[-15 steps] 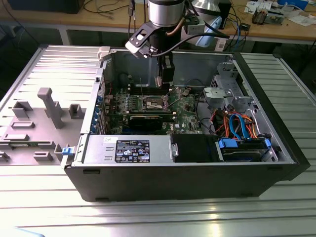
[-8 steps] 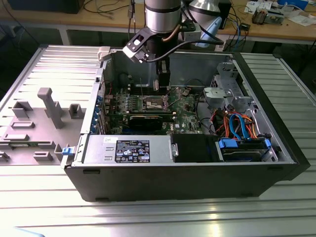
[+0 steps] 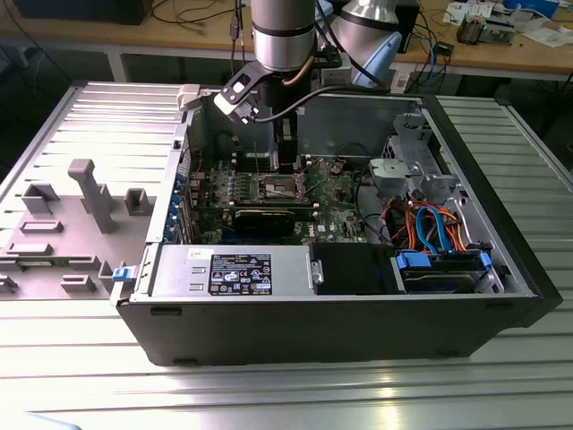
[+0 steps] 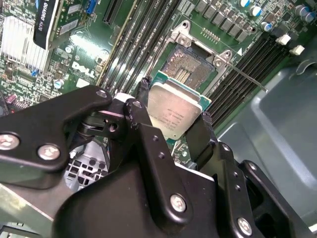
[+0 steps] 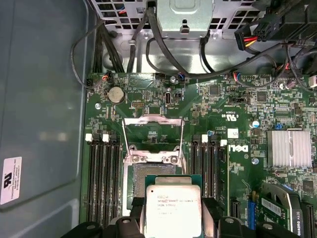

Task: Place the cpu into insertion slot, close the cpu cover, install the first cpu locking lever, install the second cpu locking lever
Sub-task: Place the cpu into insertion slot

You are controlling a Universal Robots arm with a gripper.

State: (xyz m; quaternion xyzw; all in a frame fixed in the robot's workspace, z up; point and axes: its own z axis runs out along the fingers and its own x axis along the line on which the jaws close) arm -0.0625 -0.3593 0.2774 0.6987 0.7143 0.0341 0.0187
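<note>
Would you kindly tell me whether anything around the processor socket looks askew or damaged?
Nothing stands out. The gripper holds the chip by two opposite edges above the bare socket, not yet seated; the cover stands swung open, and no damage shows on the green board.

Ribbed grey metal table (image 3: 286, 394), wooden workbench (image 3: 519, 55) behind it — cables (image 3: 192, 11) strewn on top, dim shadow underneath

One cpu (image 5: 173, 210); one insertion slot (image 4: 185, 67); one cpu cover (image 5: 152, 119); two banks of memory slots (image 5: 104, 178), one on each side of the socket; one coin battery (image 5: 115, 94); one finned heat sink (image 5: 290, 148); one graphics card (image 3: 269, 218); one computer case (image 3: 358, 331); one arm (image 3: 282, 36) with one tool (image 4: 174, 106) of two fingers (image 4: 205, 131).
</note>
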